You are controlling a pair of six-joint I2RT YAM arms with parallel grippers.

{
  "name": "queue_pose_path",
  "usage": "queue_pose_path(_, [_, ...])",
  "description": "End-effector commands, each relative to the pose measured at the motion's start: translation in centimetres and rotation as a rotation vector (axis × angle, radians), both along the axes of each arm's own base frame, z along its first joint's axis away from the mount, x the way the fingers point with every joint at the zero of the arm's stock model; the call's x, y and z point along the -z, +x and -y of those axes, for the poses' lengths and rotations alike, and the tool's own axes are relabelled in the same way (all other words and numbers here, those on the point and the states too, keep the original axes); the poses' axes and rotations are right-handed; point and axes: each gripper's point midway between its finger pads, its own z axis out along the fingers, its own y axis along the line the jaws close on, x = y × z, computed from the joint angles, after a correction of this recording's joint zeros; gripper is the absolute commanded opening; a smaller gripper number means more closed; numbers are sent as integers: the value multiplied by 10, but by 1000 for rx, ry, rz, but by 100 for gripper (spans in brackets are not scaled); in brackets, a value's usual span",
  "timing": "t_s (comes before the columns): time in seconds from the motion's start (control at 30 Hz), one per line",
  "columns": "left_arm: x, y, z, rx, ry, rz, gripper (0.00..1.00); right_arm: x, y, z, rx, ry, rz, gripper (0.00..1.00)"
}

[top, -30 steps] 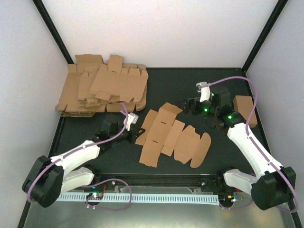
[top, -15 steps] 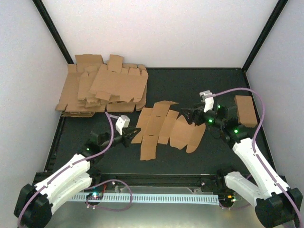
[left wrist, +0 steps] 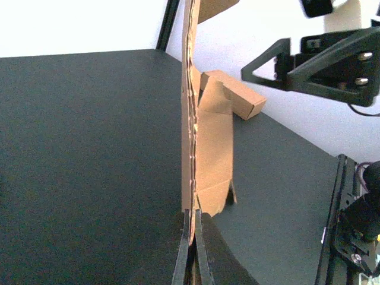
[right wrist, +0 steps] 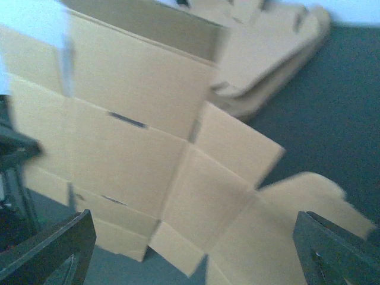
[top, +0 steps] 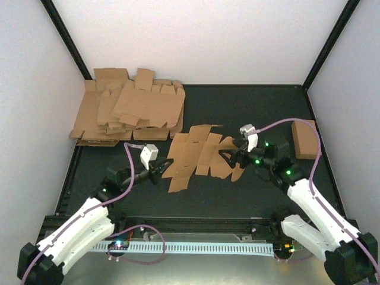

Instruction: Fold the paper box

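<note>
The paper box [top: 195, 155] is a flat brown die-cut blank with creases and rounded flaps, held up above mid-table. My left gripper [top: 161, 171] is shut on its left edge. In the left wrist view the blank [left wrist: 197, 136] runs edge-on away from the closed fingertips [left wrist: 195, 221]. My right gripper [top: 227, 159] hovers open over the blank's right flaps. In the right wrist view the blank [right wrist: 148, 148] fills the frame, blurred, between the two wide-apart fingers [right wrist: 53, 249], and nothing is gripped there.
A thick heap of flat cardboard blanks [top: 127, 111] lies at the back left, its edge [right wrist: 267, 47] also showing in the right wrist view. A smooth folded cardboard brick [top: 304, 139] sits at the right near the wall. Black frame posts stand at the back corners.
The left gripper has raised the blank higher. The right arm has moved toward the front over the blank's right flaps.
</note>
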Motion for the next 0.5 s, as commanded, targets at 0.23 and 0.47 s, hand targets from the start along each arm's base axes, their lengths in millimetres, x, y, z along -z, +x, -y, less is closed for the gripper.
queue_pose_path(0.23, [-40,3,14,55,-42,9,2,-99,-57,-64,-230,37,499,74])
queue_pose_path(0.47, [-49,0,15,85,-38,57,2,-141,-18,-94,-118,59,380,2])
